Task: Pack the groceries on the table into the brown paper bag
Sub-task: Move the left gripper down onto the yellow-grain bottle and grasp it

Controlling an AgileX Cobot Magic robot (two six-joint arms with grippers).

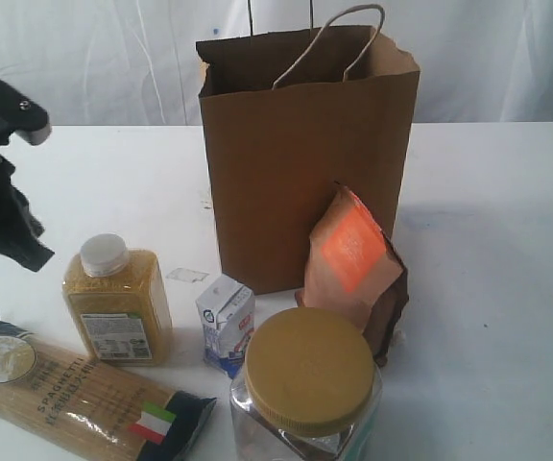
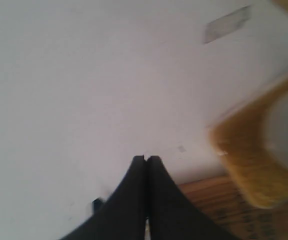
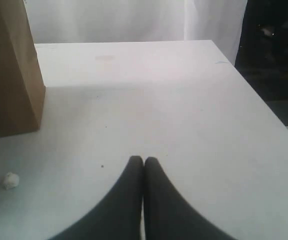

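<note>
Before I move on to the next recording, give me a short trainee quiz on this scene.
1. True or false: the brown paper bag stands upright on the table.
2. The spaghetti pack: A lies flat on the table; B stands upright; C sits inside the bag.
3. Fill in: the left gripper and the right gripper are both ___, holding nothing.
Key: 1 true; 2 A; 3 shut.
</note>
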